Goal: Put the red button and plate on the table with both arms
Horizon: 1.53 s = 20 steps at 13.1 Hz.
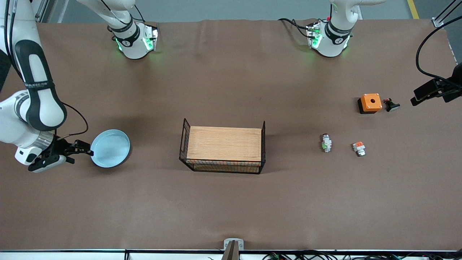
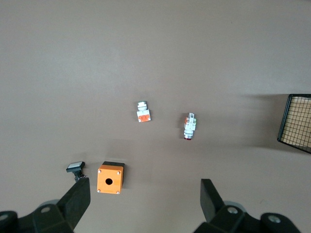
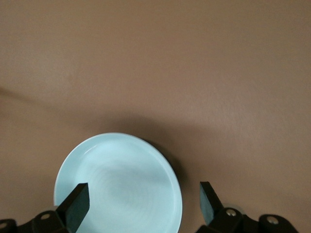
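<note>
Wire rack (image 1: 223,150) mid-table (image 1: 231,202) — brown matte sheet, plate (image 1: 110,148) resting flat.

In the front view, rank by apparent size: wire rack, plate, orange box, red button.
1. wire rack
2. plate
3. orange box
4. red button
None look alike; all rest on the table.

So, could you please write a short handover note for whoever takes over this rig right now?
Right gripper: fingers open at the plate's rim, gripping nothing.
Left gripper: fingers open, empty, up over the small parts at the left arm's end.
Plate: flat on the table, at the right arm's end.
Red button: on the table, between the wire rack and the similar orange-block part.
Done: both things lie on the table.
Left: pull the right arm clear of the plate.
</note>
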Each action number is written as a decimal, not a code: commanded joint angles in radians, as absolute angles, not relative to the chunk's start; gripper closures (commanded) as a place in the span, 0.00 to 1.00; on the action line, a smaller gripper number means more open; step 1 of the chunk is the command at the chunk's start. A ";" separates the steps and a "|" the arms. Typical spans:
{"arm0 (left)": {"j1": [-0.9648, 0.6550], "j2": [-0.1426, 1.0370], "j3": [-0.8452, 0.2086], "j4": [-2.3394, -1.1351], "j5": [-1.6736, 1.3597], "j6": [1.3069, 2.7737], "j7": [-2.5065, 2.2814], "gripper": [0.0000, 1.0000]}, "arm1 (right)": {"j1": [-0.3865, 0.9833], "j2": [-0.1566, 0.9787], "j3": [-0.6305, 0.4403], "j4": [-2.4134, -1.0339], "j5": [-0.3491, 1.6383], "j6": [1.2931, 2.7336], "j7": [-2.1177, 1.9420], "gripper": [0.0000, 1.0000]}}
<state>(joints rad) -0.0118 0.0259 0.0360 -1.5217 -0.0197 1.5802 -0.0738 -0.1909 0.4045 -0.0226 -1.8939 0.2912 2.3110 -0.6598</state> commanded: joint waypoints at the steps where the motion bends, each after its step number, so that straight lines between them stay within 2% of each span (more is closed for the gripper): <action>1: -0.017 0.005 0.014 -1.525 -0.023 1.577 -0.078 0.00 | -0.128 0.290 -0.022 -1.885 0.111 2.147 -0.343 0.00; 3: -0.017 -0.002 0.009 -1.522 -0.023 1.565 -0.080 0.00 | -0.082 0.243 -0.021 -1.823 0.048 1.981 -0.156 0.00; 6: -0.018 0.000 -0.002 -1.519 -0.025 1.565 -0.084 0.00 | -0.019 0.134 -0.018 -1.804 -0.040 1.827 0.032 0.00; 11: -0.015 0.003 -0.017 -1.517 -0.031 1.566 -0.086 0.00 | -0.009 -0.027 -0.015 -1.802 -0.035 1.743 0.014 0.00; 20: -0.014 0.011 -0.015 -1.516 -0.029 1.568 -0.086 0.00 | -0.014 0.014 -0.021 -1.602 -0.032 1.628 -0.054 0.00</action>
